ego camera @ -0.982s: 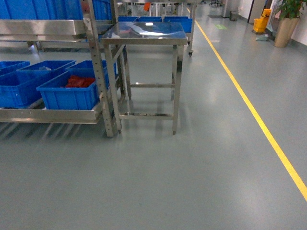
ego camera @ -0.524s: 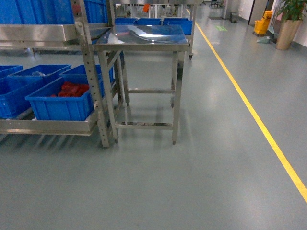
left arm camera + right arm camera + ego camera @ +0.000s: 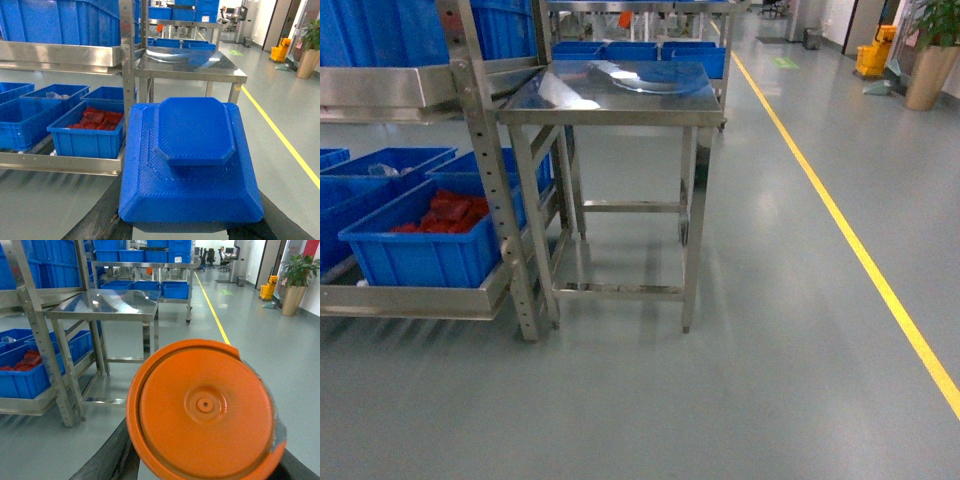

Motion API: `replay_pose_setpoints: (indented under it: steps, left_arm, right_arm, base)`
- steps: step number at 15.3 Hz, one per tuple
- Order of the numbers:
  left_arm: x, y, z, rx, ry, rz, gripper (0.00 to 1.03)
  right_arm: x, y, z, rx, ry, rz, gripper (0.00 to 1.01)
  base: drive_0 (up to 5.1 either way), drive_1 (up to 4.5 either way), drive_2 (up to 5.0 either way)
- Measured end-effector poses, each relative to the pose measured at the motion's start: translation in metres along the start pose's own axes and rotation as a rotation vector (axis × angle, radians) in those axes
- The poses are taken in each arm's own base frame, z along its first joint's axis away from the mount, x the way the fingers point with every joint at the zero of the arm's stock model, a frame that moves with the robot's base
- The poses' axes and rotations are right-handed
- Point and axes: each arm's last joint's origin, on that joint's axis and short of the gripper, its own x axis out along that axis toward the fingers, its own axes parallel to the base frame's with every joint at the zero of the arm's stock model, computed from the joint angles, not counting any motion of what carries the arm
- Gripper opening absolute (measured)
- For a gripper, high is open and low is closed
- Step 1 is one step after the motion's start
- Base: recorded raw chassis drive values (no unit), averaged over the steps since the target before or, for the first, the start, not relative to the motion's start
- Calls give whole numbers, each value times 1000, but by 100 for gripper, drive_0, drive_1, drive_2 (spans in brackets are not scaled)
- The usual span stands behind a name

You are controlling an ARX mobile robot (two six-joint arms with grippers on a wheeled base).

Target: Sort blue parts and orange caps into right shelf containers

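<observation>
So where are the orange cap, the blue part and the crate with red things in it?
orange cap [image 3: 205, 407]: right wrist view, centre of its round face.
blue part [image 3: 192, 127]: left wrist view, raised top.
crate [image 3: 420, 262]: head view, front wall.

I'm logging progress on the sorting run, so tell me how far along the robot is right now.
Nothing looks delivered yet. In hand: the left wrist view is filled by a blue part and the right wrist view by an orange cap; the jaws themselves show at the bottom edge of both views. The nearest blue crate on the low shelf, left of the steel table, holds red items. Left to do: reach the right shelf containers and drop both pieces.
</observation>
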Motion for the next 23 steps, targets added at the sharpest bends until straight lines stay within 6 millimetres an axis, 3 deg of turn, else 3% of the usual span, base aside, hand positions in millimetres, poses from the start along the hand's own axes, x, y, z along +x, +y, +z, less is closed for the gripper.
replay_pose_setpoints:
  steps: [23]
  left_arm:
    - [0, 0, 0, 0, -1, 0, 41]
  right_arm:
    - [0, 0, 0, 0, -2, -3, 45]
  base:
    - [3, 434, -427]
